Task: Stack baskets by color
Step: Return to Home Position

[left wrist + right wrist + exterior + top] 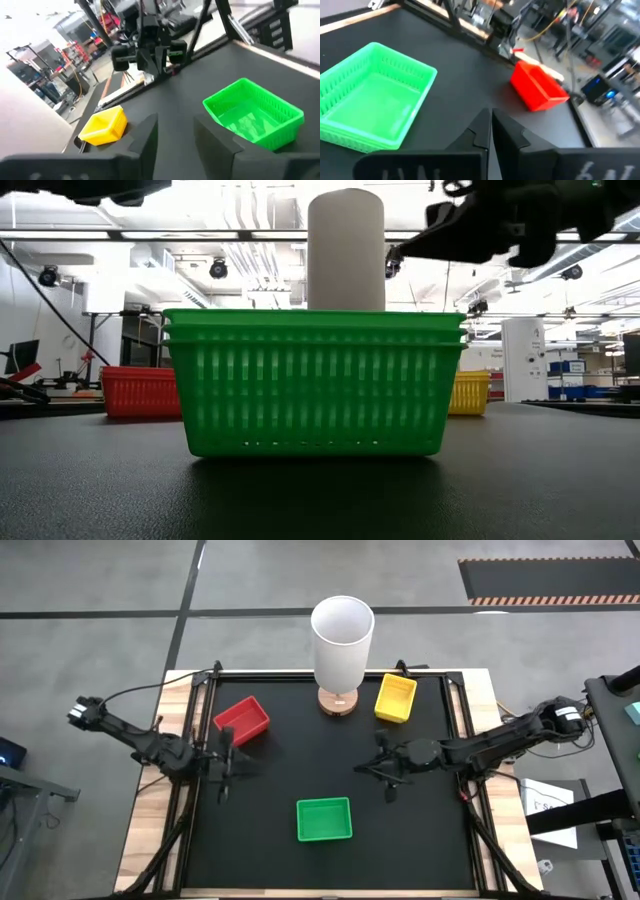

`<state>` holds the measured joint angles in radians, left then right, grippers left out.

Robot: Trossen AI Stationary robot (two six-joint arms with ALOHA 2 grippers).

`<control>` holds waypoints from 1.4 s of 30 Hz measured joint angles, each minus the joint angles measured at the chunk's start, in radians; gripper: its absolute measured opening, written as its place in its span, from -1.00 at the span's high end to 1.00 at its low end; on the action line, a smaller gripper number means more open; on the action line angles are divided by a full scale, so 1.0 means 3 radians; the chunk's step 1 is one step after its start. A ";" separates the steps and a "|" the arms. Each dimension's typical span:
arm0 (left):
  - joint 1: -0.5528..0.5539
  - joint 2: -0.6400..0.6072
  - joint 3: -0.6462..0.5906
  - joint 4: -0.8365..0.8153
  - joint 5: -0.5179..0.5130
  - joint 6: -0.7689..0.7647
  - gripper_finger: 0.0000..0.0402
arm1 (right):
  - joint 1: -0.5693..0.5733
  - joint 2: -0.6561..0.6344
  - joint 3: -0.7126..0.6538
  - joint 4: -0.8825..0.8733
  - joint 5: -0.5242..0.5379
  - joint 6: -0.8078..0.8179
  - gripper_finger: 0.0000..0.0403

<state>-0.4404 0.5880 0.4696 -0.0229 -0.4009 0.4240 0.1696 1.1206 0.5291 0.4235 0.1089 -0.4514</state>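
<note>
A stack of nested green baskets (324,819) (313,385) rests on its base on the black mat near the front edge. A red basket (241,720) (537,87) sits at the far left, a yellow basket (395,698) (104,125) at the far right. My left gripper (238,762) (175,145) hovers open above the mat, just in front of the red basket, nothing between its fingers. My right gripper (365,768) (490,132) hovers shut and empty above the mat's right half, in front of the yellow basket.
A tall white cylinder (342,640) on a wooden base stands at the mat's far middle, between the red and yellow baskets. A black frame (455,720) borders the mat. Bare mat lies between the two grippers and on both sides of the green stack.
</note>
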 joint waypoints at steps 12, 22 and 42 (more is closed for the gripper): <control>0.0010 -0.0792 -0.0564 0.0216 -0.0018 0.0139 0.81 | -0.0376 -0.1077 -0.0749 0.0329 -0.0151 -0.0187 0.96; 0.0038 -0.1675 -0.1084 0.0747 -0.0097 0.0357 0.89 | -0.0898 -0.2288 -0.1330 -0.0056 -0.0306 -0.0274 0.96; 0.0039 -0.1791 -0.1536 0.0662 -0.0203 -0.0260 0.89 | -0.0895 -0.3555 -0.1724 -0.0898 -0.0622 0.0555 0.96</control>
<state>-0.4286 0.0508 0.0090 0.1755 -0.4617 0.3459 -0.0990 0.0542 0.0120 0.1540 -0.0777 -0.2848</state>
